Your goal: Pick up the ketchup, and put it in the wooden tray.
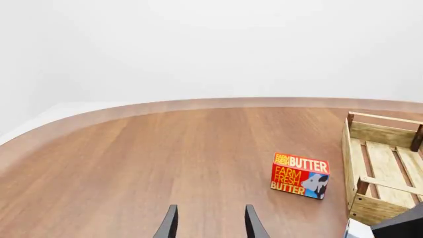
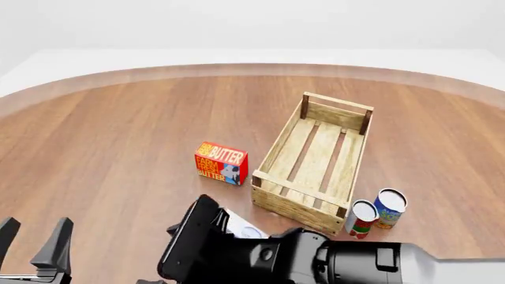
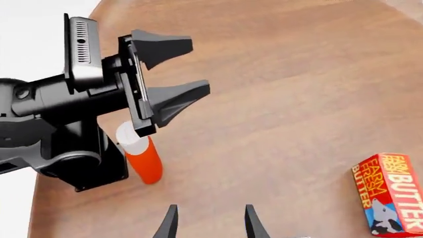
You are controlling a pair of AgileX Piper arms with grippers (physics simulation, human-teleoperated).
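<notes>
The ketchup (image 3: pixel 146 163), a red-orange bottle with a white cap, shows only in the right wrist view, standing on the table close under my left arm (image 3: pixel 73 114). My left gripper (image 3: pixel 173 74) is open and empty, its fingers reaching past the bottle's cap without holding it; it also shows at the front left of the front view (image 2: pixel 33 236). My right gripper (image 3: pixel 210 224) is open and empty, short of the bottle. The wooden tray (image 2: pixel 278 151) lies right of centre, with nothing in it. The ketchup is hidden in the front view.
A red butter box (image 2: pixel 221 163) stands just left of the tray. A red-and-green can (image 2: pixel 361 219) and a blue can (image 2: pixel 389 208) stand at the tray's near right corner. My right arm (image 2: pixel 316 260) fills the front middle of the front view.
</notes>
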